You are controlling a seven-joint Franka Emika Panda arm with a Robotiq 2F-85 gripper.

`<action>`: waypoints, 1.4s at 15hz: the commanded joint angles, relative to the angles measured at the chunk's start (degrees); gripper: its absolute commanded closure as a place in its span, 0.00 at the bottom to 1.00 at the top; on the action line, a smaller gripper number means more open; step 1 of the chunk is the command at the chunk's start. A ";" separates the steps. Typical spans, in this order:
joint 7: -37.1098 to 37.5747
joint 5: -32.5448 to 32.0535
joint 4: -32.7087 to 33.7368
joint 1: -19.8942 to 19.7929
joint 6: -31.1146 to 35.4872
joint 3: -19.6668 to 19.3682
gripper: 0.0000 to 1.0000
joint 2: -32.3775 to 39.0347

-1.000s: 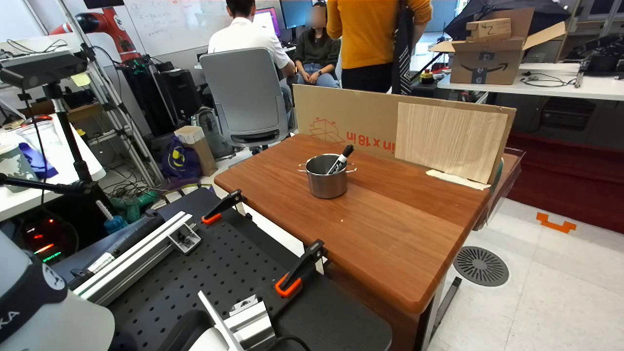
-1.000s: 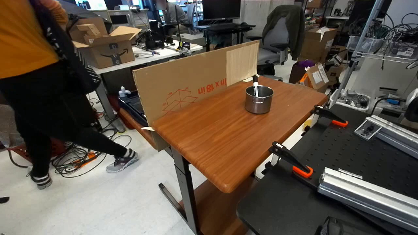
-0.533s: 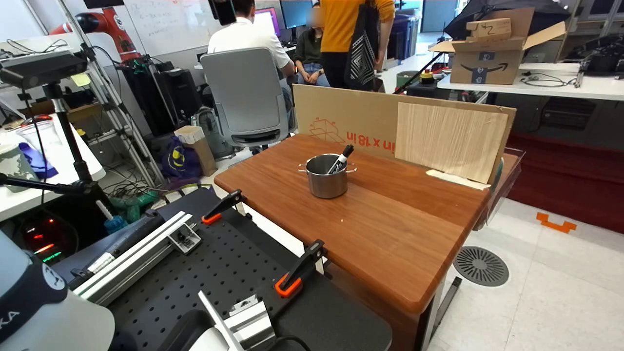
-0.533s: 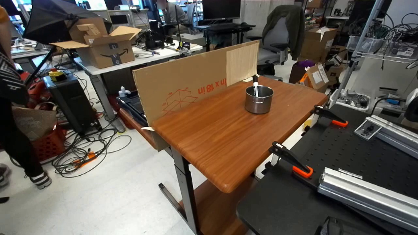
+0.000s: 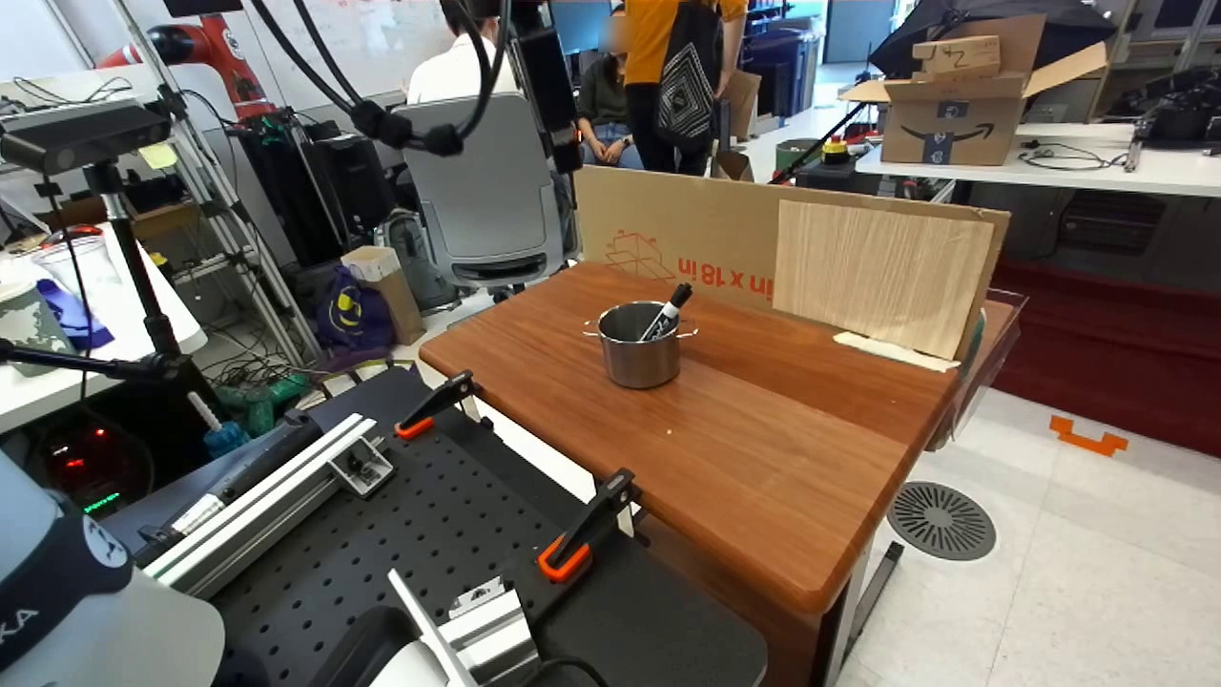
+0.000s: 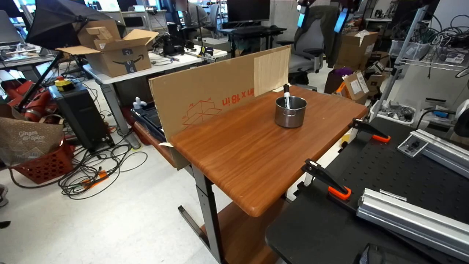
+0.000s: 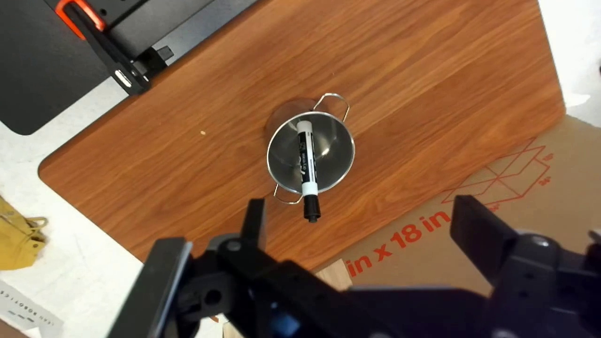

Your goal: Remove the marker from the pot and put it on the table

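The marker (image 7: 307,159) is black and white with a black cap. It leans in the grey metal pot (image 5: 642,364), its cap end sticking out over the rim; it shows in both exterior views (image 5: 668,313) (image 6: 287,96). The pot stands upright on the brown wooden table (image 5: 763,458); it also shows in an exterior view (image 6: 289,119). My gripper (image 7: 360,202) is open and empty, its fingers wide apart. In the wrist view the cap lies between the fingers' lines, nearer the left finger. In an exterior view the gripper (image 6: 319,27) hangs high above the table, apart from the pot.
A cardboard panel (image 5: 687,219) stands upright along one long table edge. Two orange-and-black clamps (image 5: 591,520) (image 5: 434,405) sit at the opposite edge, beside the black perforated bench (image 5: 429,515). A person in orange (image 5: 658,57) stands behind the panel.
My gripper has come down into the top of both exterior views, with cables showing. The person in orange has walked away, almost out of one view. The marker and pot have not moved.
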 commanded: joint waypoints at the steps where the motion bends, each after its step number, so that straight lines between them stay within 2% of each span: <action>1: 3.00 -1.06 3.53 -1.68 6.88 0.28 0.00 8.97; 6: 7.78 -5.36 7.80 -1.58 14.13 -1.64 0.00 20.13; 13: 16.04 -15.16 11.91 2.37 20.14 -8.59 0.00 30.89; 17: 17.97 -15.88 13.46 5.92 21.52 -11.76 0.00 34.83; 21: 18.56 -15.21 14.19 9.01 21.55 -13.09 0.00 36.79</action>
